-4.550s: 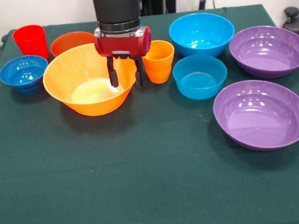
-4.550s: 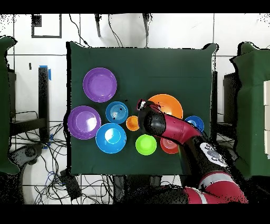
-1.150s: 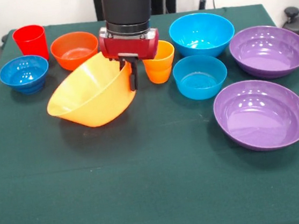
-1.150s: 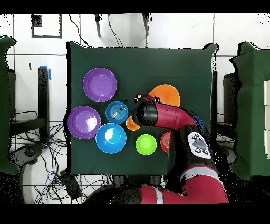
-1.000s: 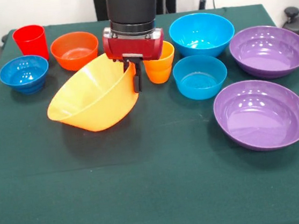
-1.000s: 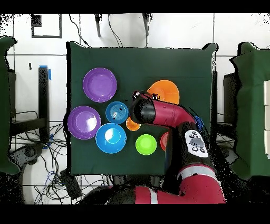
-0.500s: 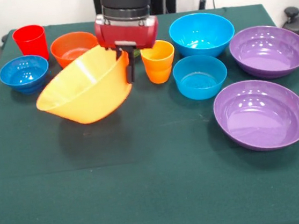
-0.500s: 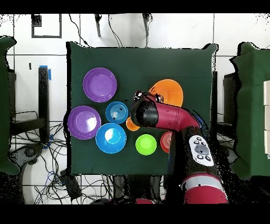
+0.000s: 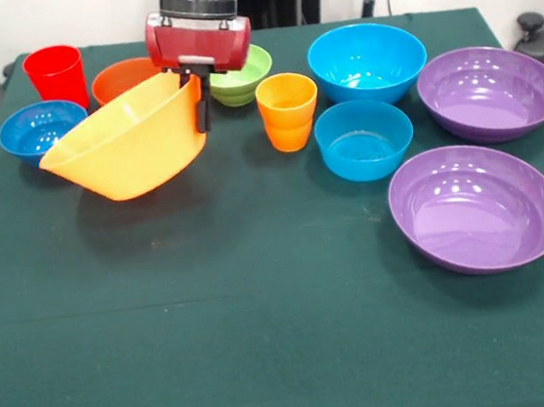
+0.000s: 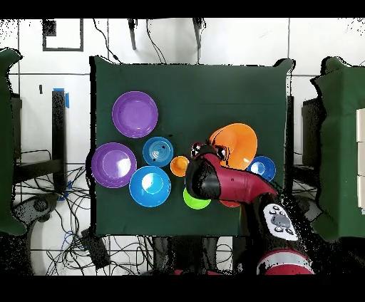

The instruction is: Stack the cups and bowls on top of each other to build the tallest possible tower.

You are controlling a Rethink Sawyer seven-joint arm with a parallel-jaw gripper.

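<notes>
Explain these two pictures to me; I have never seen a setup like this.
Both pictures show one table at one moment: one camera looks across it, the other straight down. The red and black machine is a robot arm; its end effector pinches the rim of a big yellow-orange bowl, holding it tilted above the green cloth. Standing on the cloth are a red cup, an orange cup, two purple bowls, two light-blue bowls, a dark-blue bowl, a green bowl and an orange-red bowl.
</notes>
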